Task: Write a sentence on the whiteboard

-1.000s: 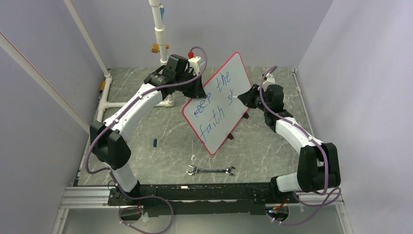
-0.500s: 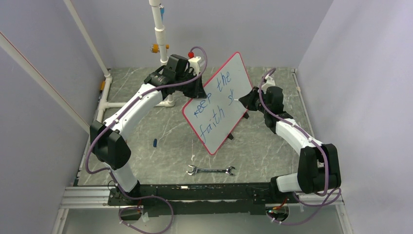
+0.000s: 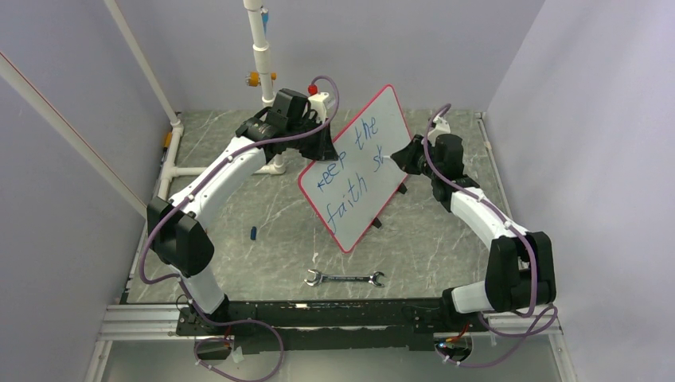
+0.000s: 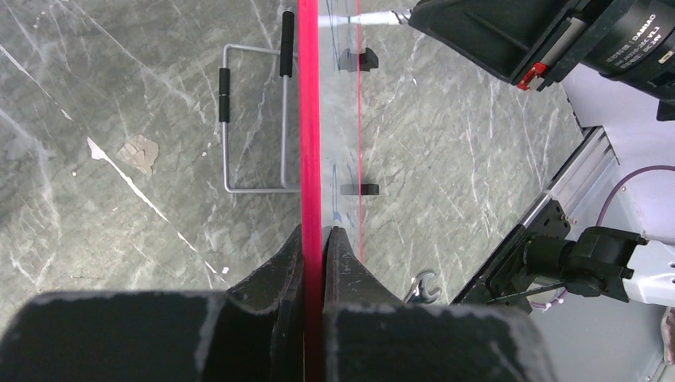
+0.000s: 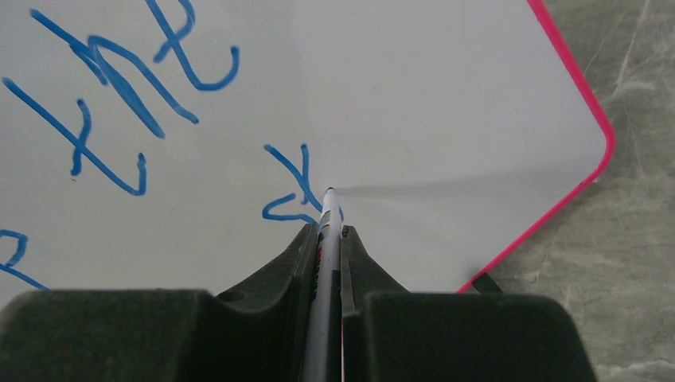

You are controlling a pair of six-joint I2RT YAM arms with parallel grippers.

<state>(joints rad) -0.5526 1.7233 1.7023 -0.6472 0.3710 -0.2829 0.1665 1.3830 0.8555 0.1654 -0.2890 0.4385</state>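
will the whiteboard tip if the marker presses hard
Probably not far: the left gripper is shut on the rim of the whiteboard, and a wire stand sits behind it. Seen edge-on it looks thin, so it is likely light and apt to slide if released. The marker touches across from that clamp, so slight flexing seems possible.

Tilted whiteboard [image 3: 388,107] reads "keep the faith st"; wrench [image 3: 345,278] lies apart.

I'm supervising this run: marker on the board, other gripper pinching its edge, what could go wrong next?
1. The left gripper pinches only the thin rim of the whiteboard; pressure from the marker in the right gripper could twist the board in that grip.
2. The sentence is at "st" with limited bare board before the right rim, so later letters may crowd.
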